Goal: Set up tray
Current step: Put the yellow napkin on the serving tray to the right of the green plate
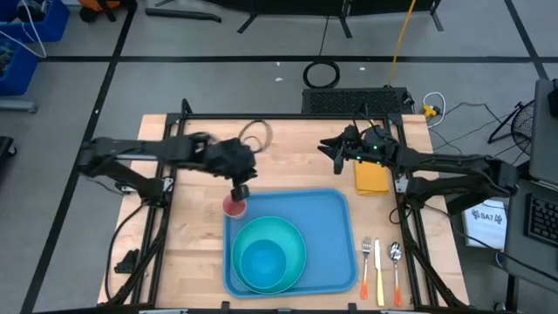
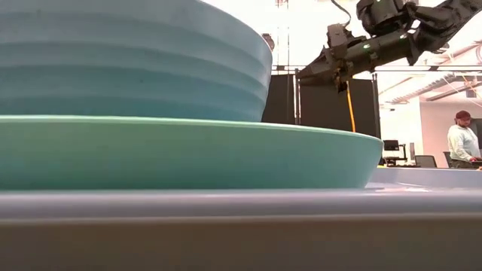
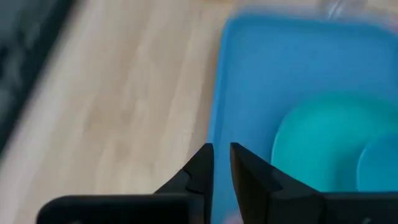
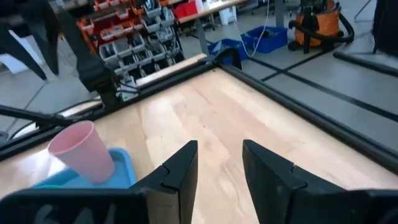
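Observation:
The blue tray [image 1: 327, 228] lies near the table's near edge. On its near-left part sits a turquoise plate [image 1: 292, 270] with a bowl [image 1: 261, 260] on it. A pink cup [image 1: 234, 207] [image 4: 84, 152] stands upright at the tray's far-left corner [image 4: 121, 160]. My left gripper [image 1: 239, 190] [image 3: 221, 149] is right above the cup, its fingers nearly together. My right gripper [image 1: 330, 146] [image 4: 219, 155] is open, raised over the table's far middle, and touches nothing. My left gripper is part open and holds nothing, high above the pink cup. Only a pink sliver [image 3: 231, 218] shows between the fingers [image 3: 202, 171], well behind their tips. The cup is upright.
A yellow-orange napkin [image 1: 371, 179] lies right of the tray's far corner, under my right arm. A fork [image 1: 366, 260], a knife [image 1: 379, 272] and a spoon [image 1: 396, 262] lie right of the tray. A person [image 2: 459, 139] stands in the room beyond the table.

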Controlling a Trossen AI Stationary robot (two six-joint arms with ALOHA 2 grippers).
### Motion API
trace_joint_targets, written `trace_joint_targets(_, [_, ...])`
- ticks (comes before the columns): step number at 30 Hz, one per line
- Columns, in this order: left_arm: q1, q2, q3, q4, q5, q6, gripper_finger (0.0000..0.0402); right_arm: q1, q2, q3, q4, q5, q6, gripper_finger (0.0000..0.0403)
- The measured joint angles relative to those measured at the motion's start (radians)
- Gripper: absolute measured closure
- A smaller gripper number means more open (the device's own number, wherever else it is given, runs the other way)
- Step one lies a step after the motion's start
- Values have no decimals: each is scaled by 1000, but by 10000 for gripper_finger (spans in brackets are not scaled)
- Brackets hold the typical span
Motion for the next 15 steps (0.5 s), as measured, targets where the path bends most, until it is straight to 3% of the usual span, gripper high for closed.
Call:
trace_joint_targets(3, [-21,-148,-219,272,4,52,344,0,-94,0,-95,0,0,287])
trace_joint_targets(9, [1,-358,-678,748,74,8,344,-6,-264,0,-286,10,50,287])
trace_joint_targets(15, [2,-482,-924,1063,140,-30,344,-20,-339,0,-457,51,91,287])
